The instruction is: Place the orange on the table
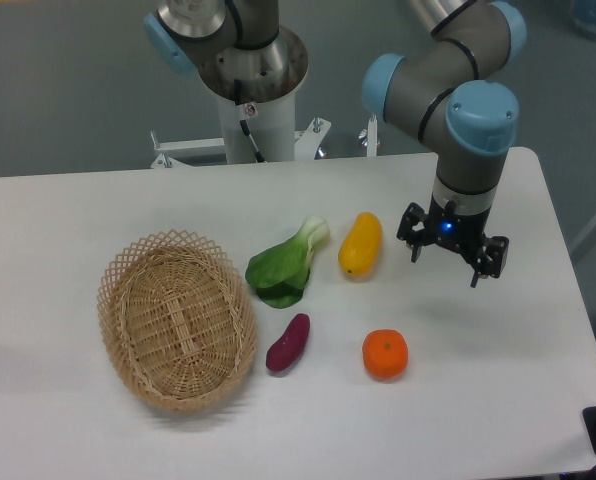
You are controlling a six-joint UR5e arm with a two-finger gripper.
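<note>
The orange (385,354) is a small round bright-orange fruit resting on the white table (498,400), in front of the middle right. My gripper (445,268) hangs above the table to the upper right of the orange, apart from it. Its fingers are spread open and nothing is between them.
A woven wicker basket (177,318) sits at the left. A green bok choy (286,266), an elongated yellow-orange fruit (360,243) and a purple sweet potato (288,342) lie in the middle. The robot base (253,90) stands at the back edge.
</note>
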